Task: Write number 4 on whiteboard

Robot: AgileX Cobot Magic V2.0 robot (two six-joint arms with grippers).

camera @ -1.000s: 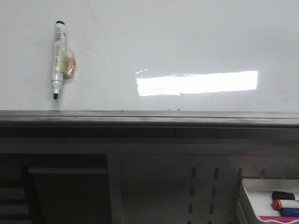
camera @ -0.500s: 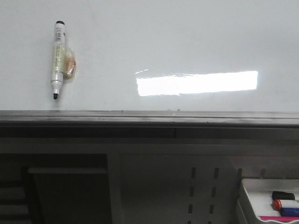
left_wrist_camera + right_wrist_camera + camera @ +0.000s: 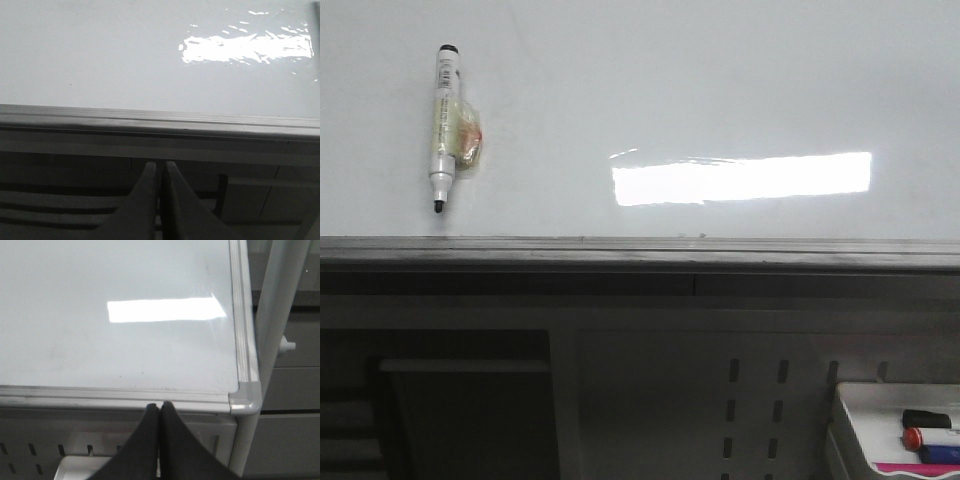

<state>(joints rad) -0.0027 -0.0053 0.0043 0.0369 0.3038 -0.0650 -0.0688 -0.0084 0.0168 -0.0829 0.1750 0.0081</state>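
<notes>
The whiteboard (image 3: pixel 720 80) fills the upper front view, glossy white with a bright glare bar and a grey metal near edge (image 3: pixel 640 250). No number 4 or any stroke shows on it. An uncapped white marker (image 3: pixel 442 125) with a black tip lies on the board at the left, a yellowish wrap round its middle. My left gripper (image 3: pixel 159 165) is shut and empty, below the board's near edge (image 3: pixel 160 120). My right gripper (image 3: pixel 160 406) is shut and empty, just below the board's near edge (image 3: pixel 115 395) close to its right corner (image 3: pixel 246 399). Neither gripper shows in the front view.
A small white tray (image 3: pixel 895 430) with black, red and blue markers sits low at the right. A perforated grey panel (image 3: pixel 750 400) and dark shelf (image 3: pixel 460 400) lie under the board. A grey post (image 3: pixel 280 315) stands by the board's right corner.
</notes>
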